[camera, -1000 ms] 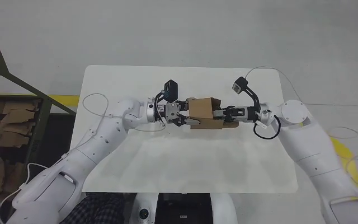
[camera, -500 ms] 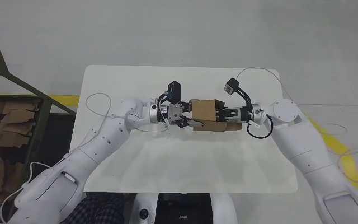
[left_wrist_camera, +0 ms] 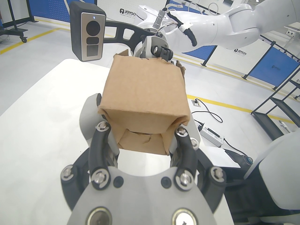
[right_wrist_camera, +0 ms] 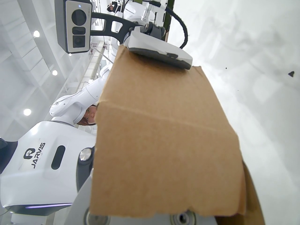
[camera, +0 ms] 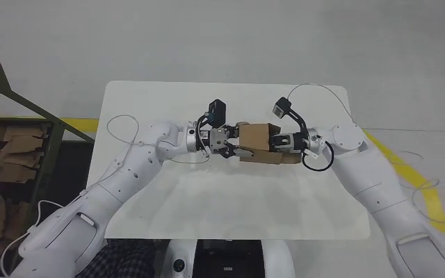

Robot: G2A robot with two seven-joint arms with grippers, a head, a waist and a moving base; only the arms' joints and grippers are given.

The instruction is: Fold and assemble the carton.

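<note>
A brown carton is lengthwise in the air above the middle of the white table, held between both arms. My left gripper is clamped on its left end. In the left wrist view the fingers clamp the two side walls of the carton, whose near end shows an inner flap folded in. My right gripper is at the carton's right end. The right wrist view has a carton wall lying over that gripper and the left gripper on the far end.
A thin cable loops on the table's left part, and another cable arcs over the back right corner. A rack with flat cardboard stands off the table's left side. The front half of the table is bare.
The right arm has pushed in leftward along the carton and its wrist camera has swung left. The left gripper and carton shifted slightly right, then held still.
</note>
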